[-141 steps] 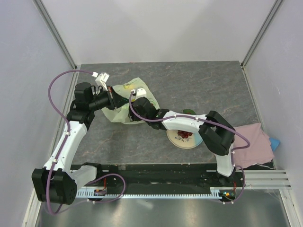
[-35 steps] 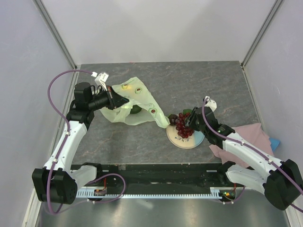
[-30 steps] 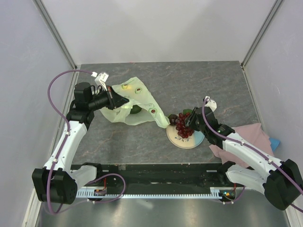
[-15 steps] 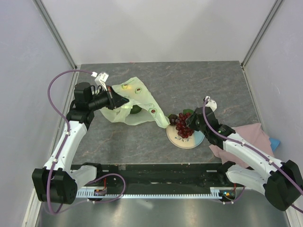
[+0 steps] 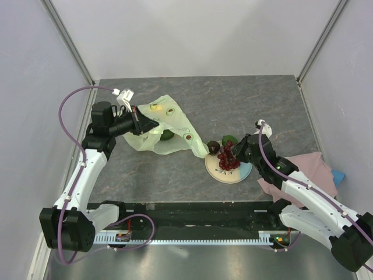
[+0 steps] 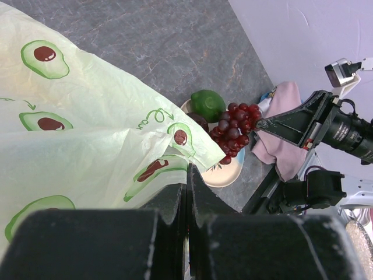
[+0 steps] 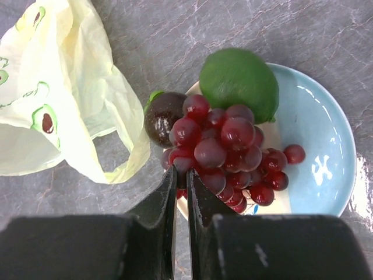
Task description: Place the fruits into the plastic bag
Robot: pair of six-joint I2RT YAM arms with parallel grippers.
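Grape bunch (image 7: 224,151) is over the plate (image 7: 326,151), right gripper (image 7: 181,175) pinched shut on its near edge — thin hold, so I'd guess it could slip out mid-carry. Bag (image 5: 169,125) lies just left of the plate, left gripper (image 6: 187,175) clamped on its film. The mouth looks floppy — grapes might snag the edge and land outside.

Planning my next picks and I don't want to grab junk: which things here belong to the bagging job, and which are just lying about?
Job: plastic bag, grape bunch, green fruit, dark round fruit.
Lying about: plate under the fruits, pink cloth, blue item at the cloth's edge.
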